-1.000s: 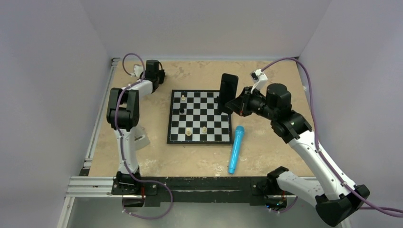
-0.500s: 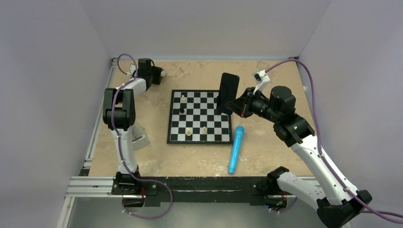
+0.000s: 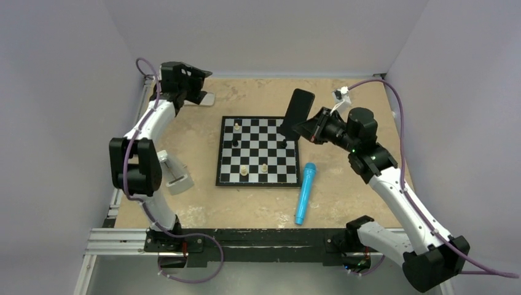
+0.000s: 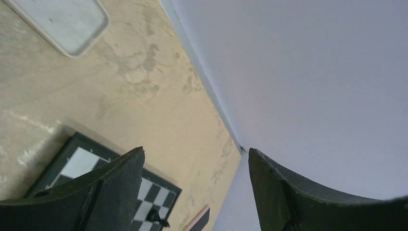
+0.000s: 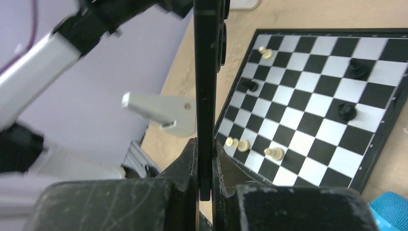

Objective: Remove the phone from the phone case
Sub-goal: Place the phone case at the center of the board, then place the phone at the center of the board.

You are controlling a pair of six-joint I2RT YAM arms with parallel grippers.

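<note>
Holding the phone (image 3: 296, 112) by its lower end in the right hand (image 5: 206, 166), closed tight against both faces; up in the air, tilted, above the far right corner of the chessboard (image 3: 258, 150), well clear of the surface (image 3: 350, 196). Looks bare from the right wrist view: thin dark edge, camera bumps exposed, no pale shell around it.

Left hand (image 4: 196, 154) spread wide, gripping nothing, raised over the far left corner; just beside it, lying flat near the far edge, a pale shell with rounded corners, probably the phone case (image 3: 207, 98); apparently empty, though too small to be sure.

Separation judged done or nearly so; likely left to do: setting the phone down. To do that well: lower slowly toward bare surface by the right edge, away from the chess pieces (image 3: 244, 170) and from the blue cylinder (image 3: 304, 192) lying just right of the board's near corner; tip the phone flat before letting go rather than releasing it on edge; open only once resting; lift straight away afterwards, without dragging. Leave the left hand high and clear of the case, so as not to nudge it toward the board.
</note>
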